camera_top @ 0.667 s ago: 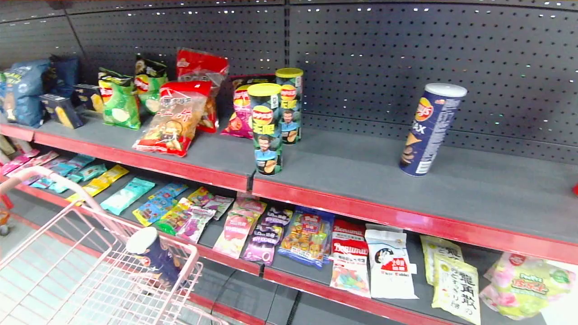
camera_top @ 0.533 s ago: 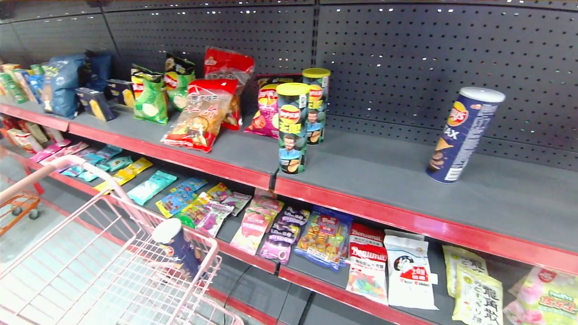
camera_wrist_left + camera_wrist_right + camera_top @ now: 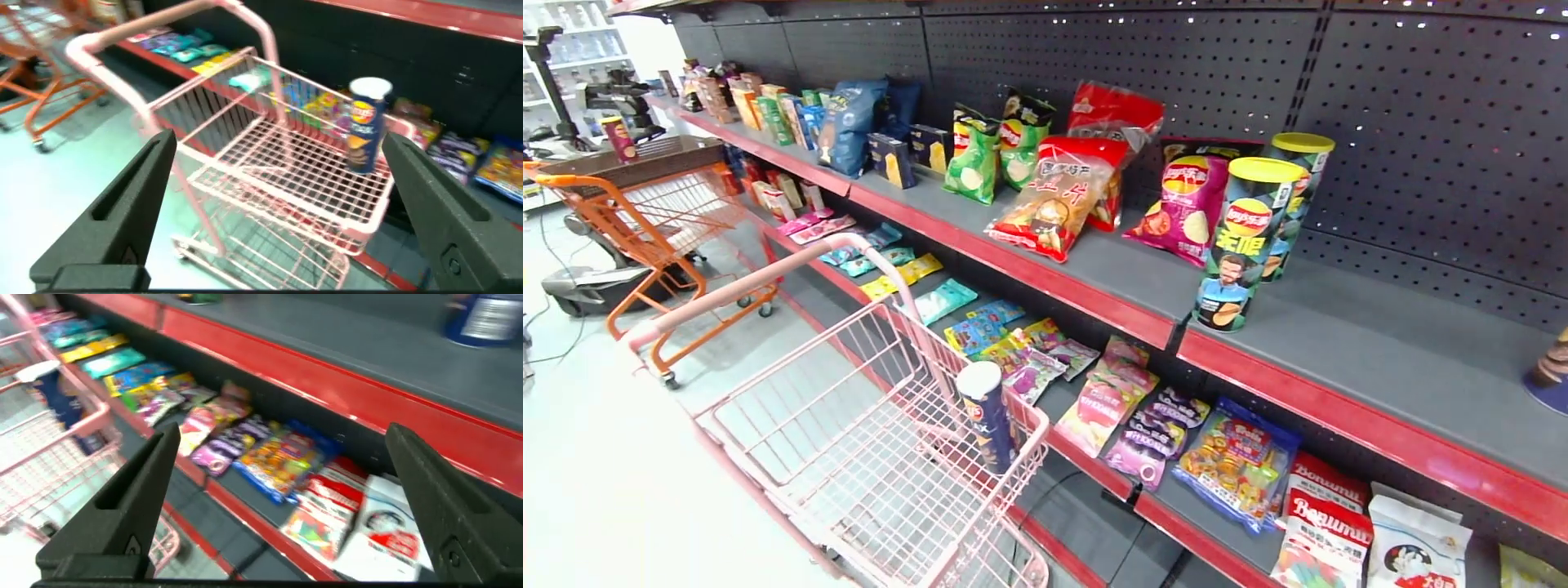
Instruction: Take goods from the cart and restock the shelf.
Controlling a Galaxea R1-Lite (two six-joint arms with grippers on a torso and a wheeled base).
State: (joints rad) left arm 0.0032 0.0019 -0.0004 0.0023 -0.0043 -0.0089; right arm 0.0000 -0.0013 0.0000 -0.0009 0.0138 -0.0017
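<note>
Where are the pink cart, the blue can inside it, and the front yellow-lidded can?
Pink cart [image 3: 752, 283], head view: handle bar.
Blue can [image 3: 992, 425], head view: middle of its body.
Front yellow-lidded can [image 3: 1241, 245], head view: its label.

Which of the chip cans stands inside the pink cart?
The dark blue can with a white lid; the two yellow-lidded cans stand on the upper shelf.

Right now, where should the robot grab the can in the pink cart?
Upper body of the chip can, just under its white lid, from above: it stands upright by the wall of the pink cart, which likely blocks a low approach.
</note>
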